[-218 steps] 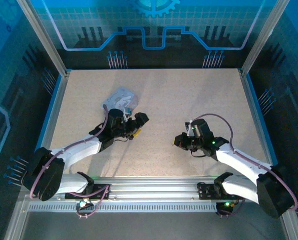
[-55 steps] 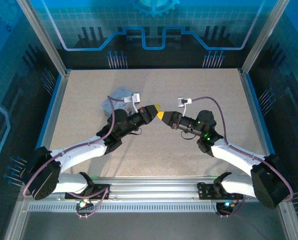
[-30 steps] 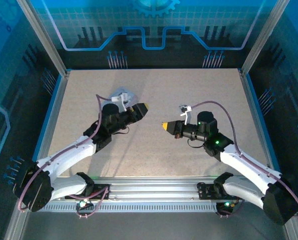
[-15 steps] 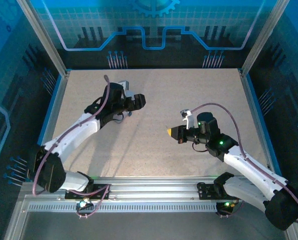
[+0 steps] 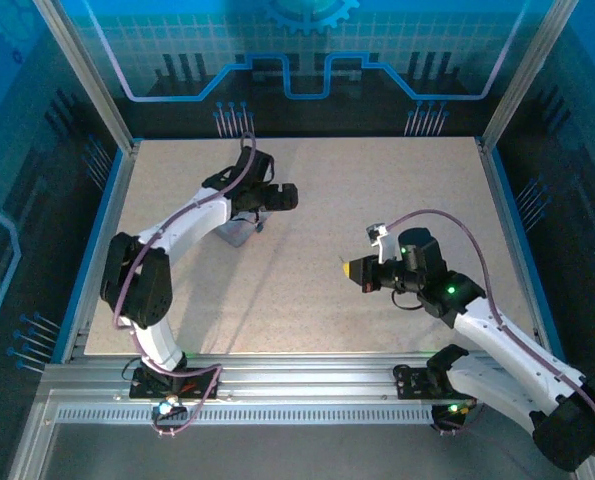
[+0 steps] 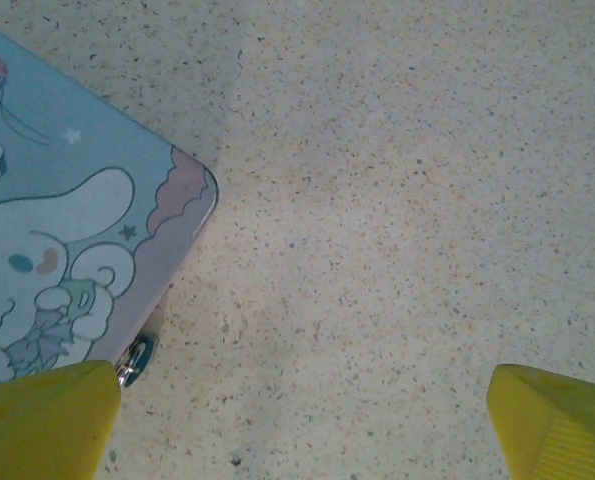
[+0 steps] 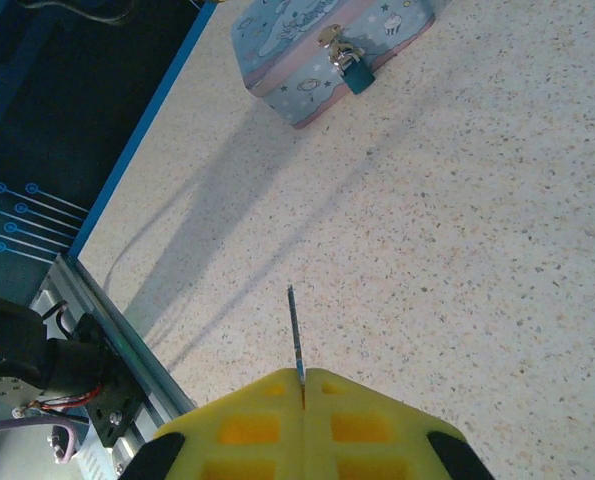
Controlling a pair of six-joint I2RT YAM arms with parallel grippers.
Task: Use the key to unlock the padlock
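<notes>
The padlock (image 7: 348, 68), small with a teal body and a metal shackle, hangs on the front of the pale blue cartoon box (image 7: 307, 30). Its edge also peeks out beside the box corner (image 6: 135, 356) in the left wrist view. My left gripper (image 6: 297, 430) hovers over the table just right of the box, open, with nothing between its yellow fingers (image 6: 42, 420). My right gripper (image 7: 303, 382) is shut on the key (image 7: 295, 335), a thin dark sliver sticking out from the tips towards the box. It hangs well apart from the padlock, right of centre (image 5: 353, 269).
The left arm (image 5: 192, 215) stretches over the box (image 5: 239, 230) at the table's left rear. A blue rim and aluminium frame (image 5: 112, 200) border the speckled table. Open table surface lies between box and right gripper.
The left arm swung towards the rear, over the box, and its gripper stands open. The right gripper rose, still holding the key.
</notes>
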